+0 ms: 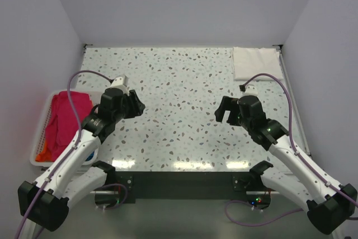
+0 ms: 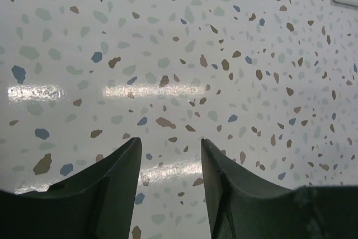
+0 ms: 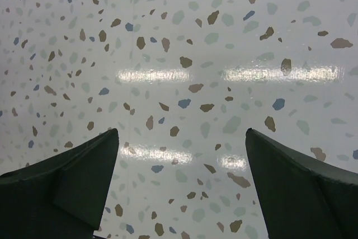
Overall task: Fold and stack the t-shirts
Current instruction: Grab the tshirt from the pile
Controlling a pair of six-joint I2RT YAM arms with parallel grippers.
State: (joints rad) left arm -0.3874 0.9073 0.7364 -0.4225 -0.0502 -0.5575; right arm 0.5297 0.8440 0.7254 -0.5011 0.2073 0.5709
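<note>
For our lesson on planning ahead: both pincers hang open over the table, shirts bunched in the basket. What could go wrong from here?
1. The magenta shirt lies bunched against an orange shirt in the basket; the left pincer might lift both or drag the basket.
2. The folded white shirt sits at the far right edge of the table; stacking onto it could push it off.
</note>
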